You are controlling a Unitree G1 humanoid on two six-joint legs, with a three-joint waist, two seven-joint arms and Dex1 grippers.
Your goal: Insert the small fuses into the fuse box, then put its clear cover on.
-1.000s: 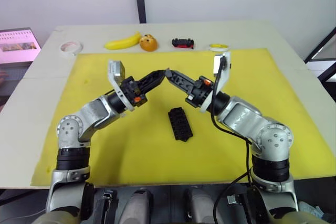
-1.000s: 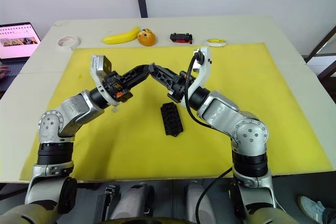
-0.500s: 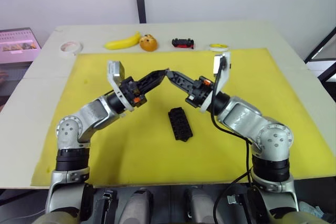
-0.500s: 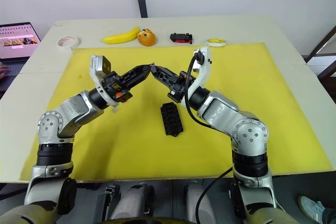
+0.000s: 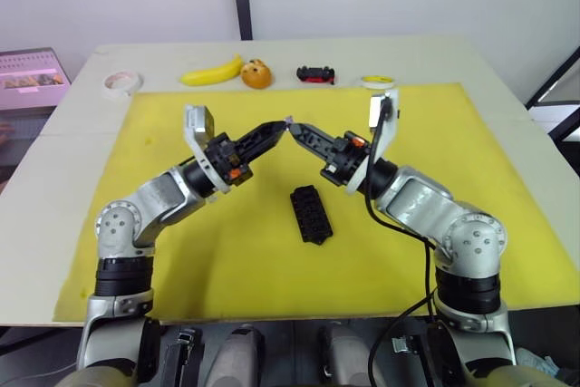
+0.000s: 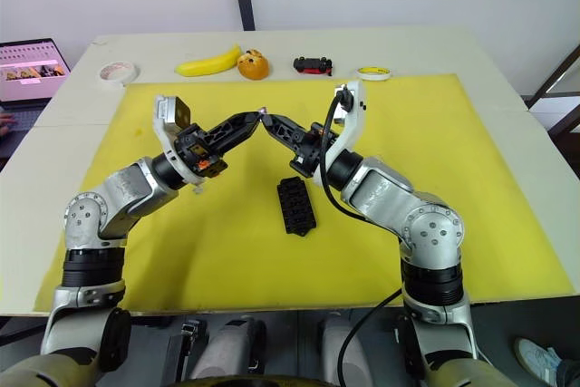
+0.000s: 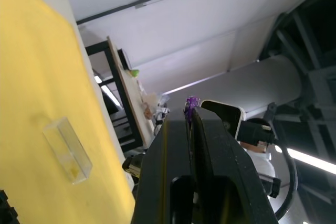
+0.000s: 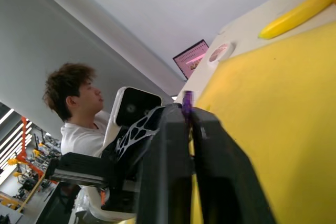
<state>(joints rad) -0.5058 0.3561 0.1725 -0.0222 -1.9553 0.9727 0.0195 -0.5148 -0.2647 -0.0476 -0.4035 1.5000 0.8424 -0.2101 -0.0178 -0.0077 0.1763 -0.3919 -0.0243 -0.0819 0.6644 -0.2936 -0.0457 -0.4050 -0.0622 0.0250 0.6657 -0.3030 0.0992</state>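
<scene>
Above the yellow mat (image 5: 453,151), my left gripper (image 5: 282,125) and right gripper (image 5: 294,127) meet tip to tip. A tiny purple fuse (image 7: 192,101) sits where the tips touch, and it also shows as the purple fuse (image 8: 187,100) at the end of the right fingers. Both pairs of fingers are shut on it. The black fuse box (image 5: 311,214) lies on the mat below and nearer to me than the two tips, untouched. The clear cover (image 7: 67,150) lies flat on the mat.
Along the table's far edge lie a white tape roll (image 5: 120,83), a banana (image 5: 211,72), an orange fruit (image 5: 256,73), a small toy car (image 5: 315,72) and a yellow tape roll (image 5: 378,82). A laptop (image 6: 32,61) stands far left. A person (image 8: 79,108) sits beyond it.
Both grippers have stayed tip to tip at almost the same spot. The fuse box has not moved.
</scene>
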